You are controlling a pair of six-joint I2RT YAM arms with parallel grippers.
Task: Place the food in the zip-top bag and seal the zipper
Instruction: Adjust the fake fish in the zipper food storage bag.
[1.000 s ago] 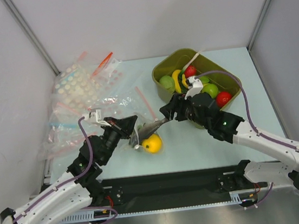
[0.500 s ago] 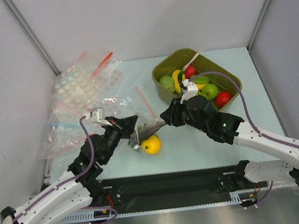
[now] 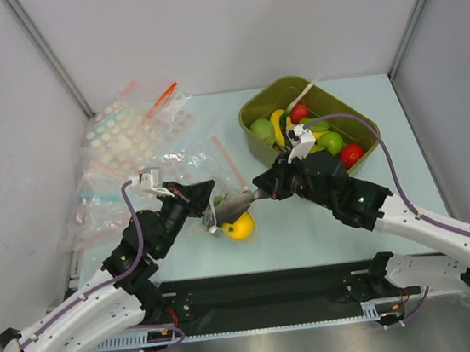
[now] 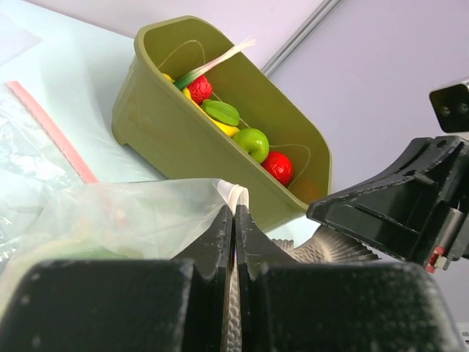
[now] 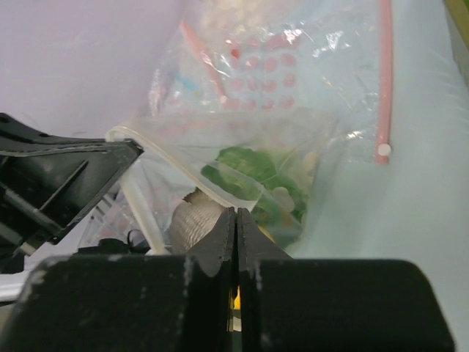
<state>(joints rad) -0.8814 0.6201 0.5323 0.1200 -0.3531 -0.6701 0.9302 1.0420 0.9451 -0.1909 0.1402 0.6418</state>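
1. The bag (image 3: 228, 204) is stretched between both arms at the front-centre of the tabletop (image 3: 293, 231). Lettuce (image 5: 253, 172) shows inside it.
2. The fruit (image 3: 239, 226) is at the bag's near end; you can't tell if it's inside.
3. Left end effector (image 4: 234, 220): jaws together, clamped on the zipper (image 5: 172, 161).
4. Right end effector (image 5: 236, 220): jaws together, clamped on the zipper.
5. The tub (image 3: 271, 103) is behind and to the right. Spare bags (image 3: 120, 147) lie to the left.

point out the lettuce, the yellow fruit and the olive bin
Ruffled bright-green toy lettuce (image 5: 253, 170): right wrist view, leafy middle.
Round yellow-orange toy fruit (image 3: 241, 228): top external view, centre.
Olive-green plastic bin (image 4: 168, 139): left wrist view, outer wall.
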